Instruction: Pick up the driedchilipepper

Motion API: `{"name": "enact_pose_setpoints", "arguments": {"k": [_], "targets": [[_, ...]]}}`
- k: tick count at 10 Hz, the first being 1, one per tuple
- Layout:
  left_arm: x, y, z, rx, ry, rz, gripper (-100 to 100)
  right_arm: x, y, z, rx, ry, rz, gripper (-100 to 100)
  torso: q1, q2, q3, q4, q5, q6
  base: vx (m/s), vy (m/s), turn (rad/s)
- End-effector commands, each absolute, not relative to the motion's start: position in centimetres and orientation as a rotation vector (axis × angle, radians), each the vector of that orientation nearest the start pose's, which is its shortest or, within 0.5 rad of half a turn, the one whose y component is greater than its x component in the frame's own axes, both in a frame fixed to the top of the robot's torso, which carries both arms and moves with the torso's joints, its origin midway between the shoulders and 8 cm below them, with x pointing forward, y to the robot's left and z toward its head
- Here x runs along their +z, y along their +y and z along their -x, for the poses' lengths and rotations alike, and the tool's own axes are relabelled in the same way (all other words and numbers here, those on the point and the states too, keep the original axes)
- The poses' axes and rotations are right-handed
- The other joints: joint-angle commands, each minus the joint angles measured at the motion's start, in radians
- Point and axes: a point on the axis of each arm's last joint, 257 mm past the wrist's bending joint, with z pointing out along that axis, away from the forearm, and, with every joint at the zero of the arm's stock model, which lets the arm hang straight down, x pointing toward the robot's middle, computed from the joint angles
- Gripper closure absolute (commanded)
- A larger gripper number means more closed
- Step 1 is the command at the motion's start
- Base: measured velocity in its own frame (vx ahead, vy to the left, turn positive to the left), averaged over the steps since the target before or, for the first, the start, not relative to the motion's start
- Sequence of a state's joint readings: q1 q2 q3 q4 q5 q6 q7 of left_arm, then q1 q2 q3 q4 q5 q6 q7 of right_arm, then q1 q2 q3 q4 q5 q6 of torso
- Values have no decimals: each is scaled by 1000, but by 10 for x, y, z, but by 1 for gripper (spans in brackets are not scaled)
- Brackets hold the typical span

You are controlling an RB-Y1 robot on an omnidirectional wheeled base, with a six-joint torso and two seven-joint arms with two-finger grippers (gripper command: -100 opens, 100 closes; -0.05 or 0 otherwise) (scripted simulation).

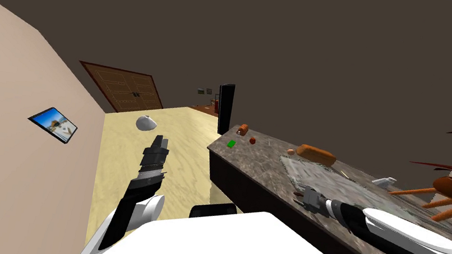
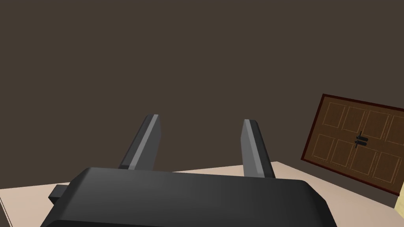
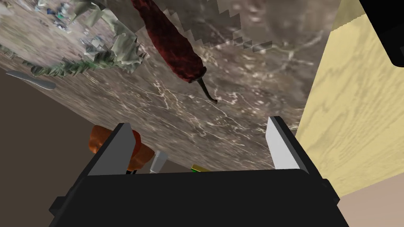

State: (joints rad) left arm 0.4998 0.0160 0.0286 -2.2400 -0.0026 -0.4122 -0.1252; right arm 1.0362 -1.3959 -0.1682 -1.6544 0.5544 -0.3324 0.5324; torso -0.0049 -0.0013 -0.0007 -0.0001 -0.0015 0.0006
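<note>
— What does the head view show?
— A dark, marble-veined surface (image 1: 257, 158). The right gripper (image 1: 299, 195) hangs over its near part, beside a ragged grey mat (image 1: 319, 177). The left gripper (image 1: 159, 141) is raised over the pale wood-grain floor (image 1: 182, 144).
— And the left wrist?
— Its fingers (image 2: 148, 138) stand apart and hold nothing.
— The right wrist?
— The dried chili pepper (image 3: 171, 45) is dark red and wrinkled, with a thin curled stem. It lies on the surface at the mat's edge, ahead of the spread fingers (image 3: 282, 142) and clear of them.
</note>
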Motion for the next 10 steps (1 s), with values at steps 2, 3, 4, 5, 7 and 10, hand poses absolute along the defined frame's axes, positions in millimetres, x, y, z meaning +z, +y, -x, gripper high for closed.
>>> {"name": "enact_pose_setpoints", "arguments": {"k": [2, 3, 4, 5, 7, 10], "targets": [[-11, 293, -363, -1126, 745, 691, 0, -311, -565, -207, -272, 2314, 1080, -100, 1, 0, 0, 0, 0, 0, 21, -59, 66], [-11, 293, -363, -1126, 745, 691, 0, -315, -566, -200, -266, 2328, 1132, -100, 1, 0, 0, 0, 0, 0, 21, -43, 81], [-11, 293, -363, -1126, 745, 691, 0, -318, -566, -193, -259, 2340, 1157, -100, 2, 0, 0, 0, 0, 0, 19, -35, 53], [-11, 293, -363, -1126, 745, 691, 0, -316, -565, -197, -263, 2332, 1138, -100, 3, 0, 0, 0, 1, 0, 7, -15, 9], [-11, 293, -363, -1126, 745, 691, 0, -324, -566, -188, -269, 2343, 1123, -100, 5, 1, 1, 0, 1, 0, 11, -3, 65], [-11, 293, -363, -1126, 745, 691, 0, -328, -566, -184, -273, 2349, 1111, -100, 5, 0, 0, 0, 1, 1, 20, -9, 48]]}}
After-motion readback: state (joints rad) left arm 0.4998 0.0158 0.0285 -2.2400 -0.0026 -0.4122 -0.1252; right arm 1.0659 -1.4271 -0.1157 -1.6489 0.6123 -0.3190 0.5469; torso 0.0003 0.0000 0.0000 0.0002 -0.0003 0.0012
